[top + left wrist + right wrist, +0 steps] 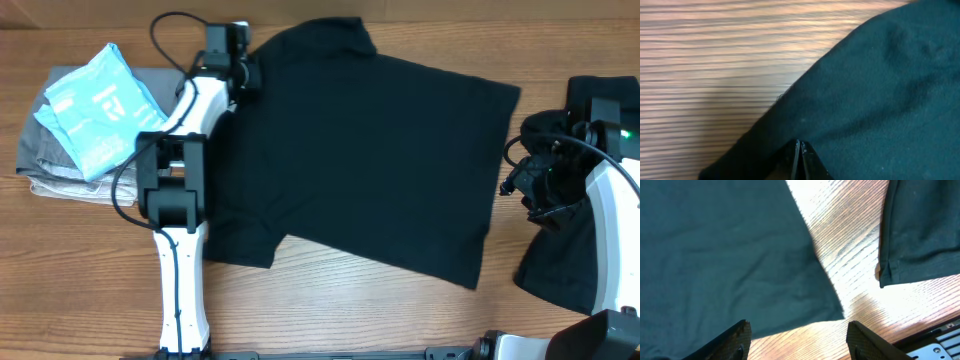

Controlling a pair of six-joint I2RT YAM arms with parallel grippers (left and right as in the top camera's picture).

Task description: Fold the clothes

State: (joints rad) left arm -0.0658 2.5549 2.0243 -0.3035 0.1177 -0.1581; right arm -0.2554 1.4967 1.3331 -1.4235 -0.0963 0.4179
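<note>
The left pincer [800,150] is clenched tight, its tips at the edge of the black T-shirt [370,150]; whether they nip cloth cannot be told. The right pincer [798,330] stands released and empty, that shirt's corner just ahead of it, with a second black shirt [920,230] off to one side.

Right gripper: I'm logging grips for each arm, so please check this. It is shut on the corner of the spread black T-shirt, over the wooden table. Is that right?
Not quite. The right gripper is open, not shut. In the right wrist view its jaws stand wide apart on either side of the corner of the spread black T-shirt, over the wooden table, and they hold nothing.
</note>
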